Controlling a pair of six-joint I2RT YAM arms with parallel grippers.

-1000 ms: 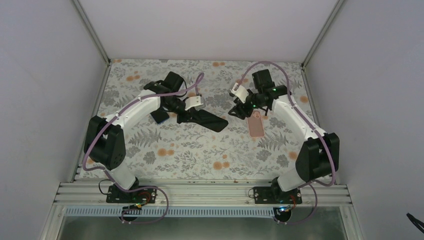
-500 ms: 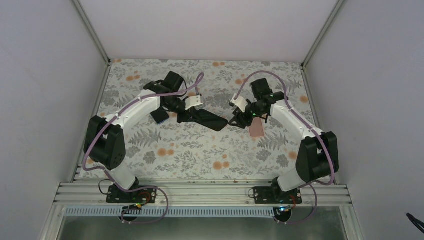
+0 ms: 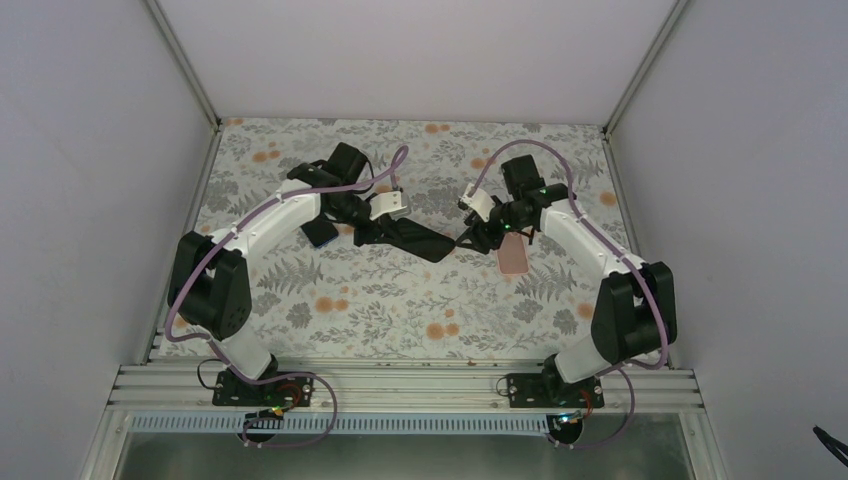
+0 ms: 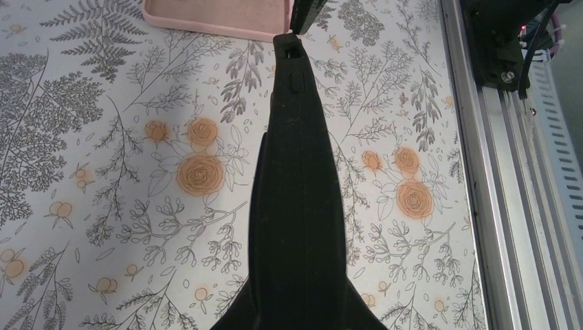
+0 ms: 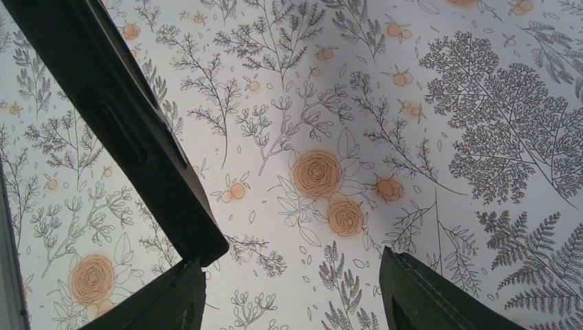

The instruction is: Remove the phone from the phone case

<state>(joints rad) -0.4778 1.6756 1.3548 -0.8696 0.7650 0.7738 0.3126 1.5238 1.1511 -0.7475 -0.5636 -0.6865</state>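
Over the last second the right gripper (image 3: 468, 238) has swung away from above the pink case (image 3: 513, 260) toward the middle of the desk (image 3: 380, 310). It now sits at the free end of the phone (image 3: 420, 240), which the left gripper (image 3: 372, 232) holds clamped by its other end, lifted edge-up off the cloth. The phone's far tip has tilted slightly toward the incoming arm. In the right wrist view the right gripper (image 5: 289, 302) is spread wide and holds nothing. The dark corner of the phone (image 5: 130, 137) comes right up to one finger, though actual contact cannot be confirmed. The pink case lies flat and apparently empty in the far half of the desk, toward the right edge, just beyond the phone's tip in the left wrist view (image 4: 213, 17). But the phone still looks to be in a black case, and this reads as a peel rather than a handover or a steadying grasp. The desk wears a pale cloth printed with grey ferns and orange blooms. Plain pale walls (image 3: 400, 50) close three sides, and an aluminium rail (image 3: 400, 385) along the near edge carries both bases.
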